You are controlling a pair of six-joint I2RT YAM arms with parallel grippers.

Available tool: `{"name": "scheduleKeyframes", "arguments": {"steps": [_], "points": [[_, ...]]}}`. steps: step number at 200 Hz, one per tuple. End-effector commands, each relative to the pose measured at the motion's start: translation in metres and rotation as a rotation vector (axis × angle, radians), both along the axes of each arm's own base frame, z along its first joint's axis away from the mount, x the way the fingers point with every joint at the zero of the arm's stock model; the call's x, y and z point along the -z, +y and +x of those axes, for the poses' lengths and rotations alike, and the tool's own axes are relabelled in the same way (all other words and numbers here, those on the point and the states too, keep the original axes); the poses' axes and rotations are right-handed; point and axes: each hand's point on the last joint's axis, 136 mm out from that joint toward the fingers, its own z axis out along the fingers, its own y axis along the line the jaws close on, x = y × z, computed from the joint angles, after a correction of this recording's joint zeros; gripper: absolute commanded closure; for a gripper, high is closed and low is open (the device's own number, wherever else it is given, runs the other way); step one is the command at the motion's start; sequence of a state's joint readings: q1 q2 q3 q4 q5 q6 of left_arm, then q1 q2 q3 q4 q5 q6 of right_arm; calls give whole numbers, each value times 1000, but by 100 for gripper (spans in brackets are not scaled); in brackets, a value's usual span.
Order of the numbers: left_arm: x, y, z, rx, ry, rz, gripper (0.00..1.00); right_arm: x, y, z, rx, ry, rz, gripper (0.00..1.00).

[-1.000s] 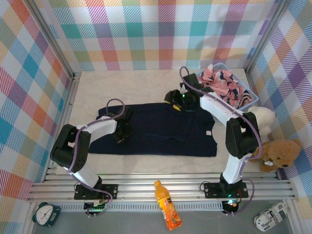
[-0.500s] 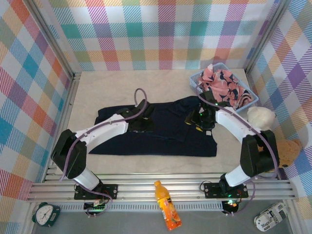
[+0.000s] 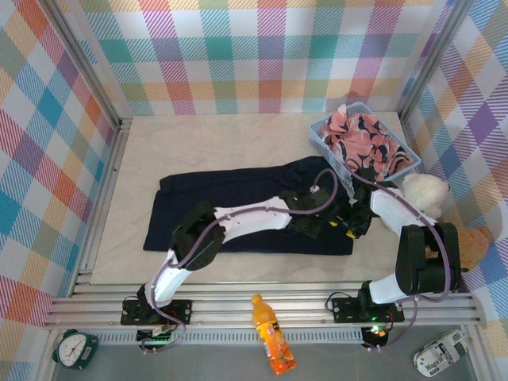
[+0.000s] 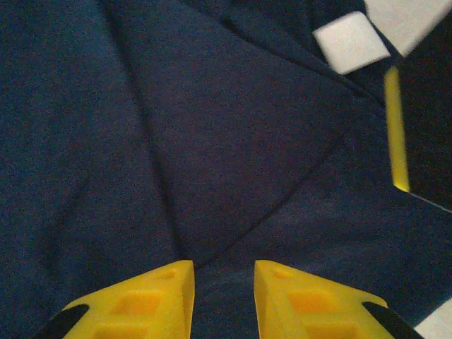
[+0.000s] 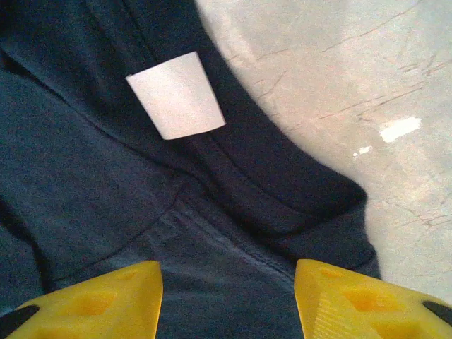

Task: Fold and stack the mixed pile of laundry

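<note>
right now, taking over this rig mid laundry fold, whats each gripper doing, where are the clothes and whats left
Left gripper: open, close over the navy trousers, gripping nothing.
Right gripper: open wide over the waistband end, near the white label.
Trousers: spread lengthways on the table, a flap at the right end appears turned over; not neatly folded yet.
Pink printed garment: bunched in the light blue basket, unfolded.
Left to do: finish folding the trousers, take out and fold the pink garment, stack both.
</note>
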State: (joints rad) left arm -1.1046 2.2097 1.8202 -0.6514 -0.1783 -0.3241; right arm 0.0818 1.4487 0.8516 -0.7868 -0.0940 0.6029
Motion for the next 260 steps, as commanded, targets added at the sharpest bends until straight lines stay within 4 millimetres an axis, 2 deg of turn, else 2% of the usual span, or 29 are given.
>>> {"name": "scheduleKeyframes", "arguments": {"steps": [1, 45, 76, 116, 163, 186, 206, 227, 260], "points": [[5, 16, 9, -41, -35, 103, 72, -3, 4, -5, -40, -14, 33, 47], [7, 37, 18, -115, -93, 187, 72, 14, 7, -18, -39, 29, 59, 47], [17, 46, 14, -112, -81, 231, 72, 21, 7, -23, -38, 49, 62, 47], [36, 50, 7, -98, -37, 243, 71, 22, 7, -23, -37, 50, 60, 47], [50, 44, 3, -78, -3, 233, 70, 24, 6, -25, -34, 56, 57, 47], [55, 46, 6, -95, 5, 231, 75, 23, 5, -26, -33, 58, 54, 47], [53, 52, 11, -120, 4, 232, 87, 23, 4, -26, -31, 56, 51, 47], [39, 58, 20, -161, -3, 219, 100, 23, 3, -28, -34, 58, 43, 47], [13, 63, 30, -213, 9, 145, 100, 25, 2, -30, -28, 61, 38, 47]]}}
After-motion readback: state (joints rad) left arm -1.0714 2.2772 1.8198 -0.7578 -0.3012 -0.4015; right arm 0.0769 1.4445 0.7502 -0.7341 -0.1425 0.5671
